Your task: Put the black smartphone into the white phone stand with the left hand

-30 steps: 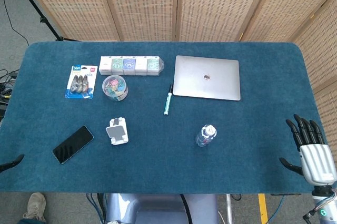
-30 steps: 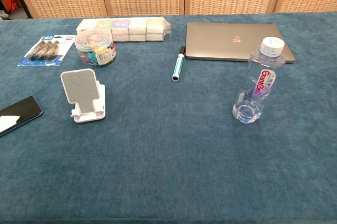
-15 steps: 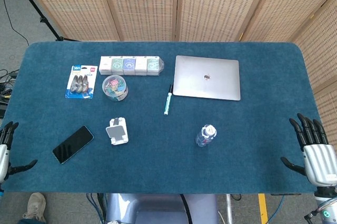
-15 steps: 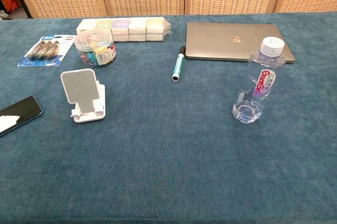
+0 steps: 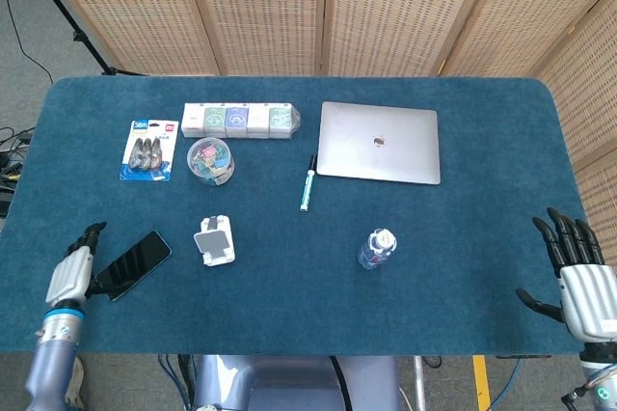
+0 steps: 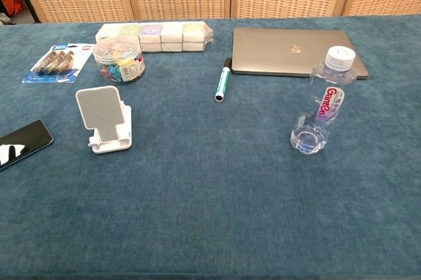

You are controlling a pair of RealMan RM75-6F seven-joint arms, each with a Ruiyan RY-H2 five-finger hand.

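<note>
Left hand: your left hand (image 5: 75,274) hangs at the near-left edge of the table, just beside the phone's near end. It holds nothing. Its fingers point toward the phone, but the head view shows them close together, and the chest view does not show the hand.
Right hand: your right hand (image 5: 578,281) sits off the near-right corner with fingers spread and nothing in them. It is well apart from everything, so it looks parked, since the task calls for the left.
Black smartphone: the black smartphone (image 5: 134,264) lies flat on the blue table (image 5: 463,237), screen up, angled with its far end toward the stand. Lying flat leaves you little edge to grip, so I judge you will need to get fingertips onto its long sides.
White phone stand: the white phone stand (image 6: 105,119) is upright and empty, near the phone on its right. Its backrest faces the robot and its lip is at the front, so the phone should go in from the near side.
Step in hand: reaching for the phone; it is not yet touched or lifted.
Nearby: the clip tub (image 6: 118,58) is beyond the stand, and the water bottle (image 6: 323,102) stands far to the right, clear of your path.
</note>
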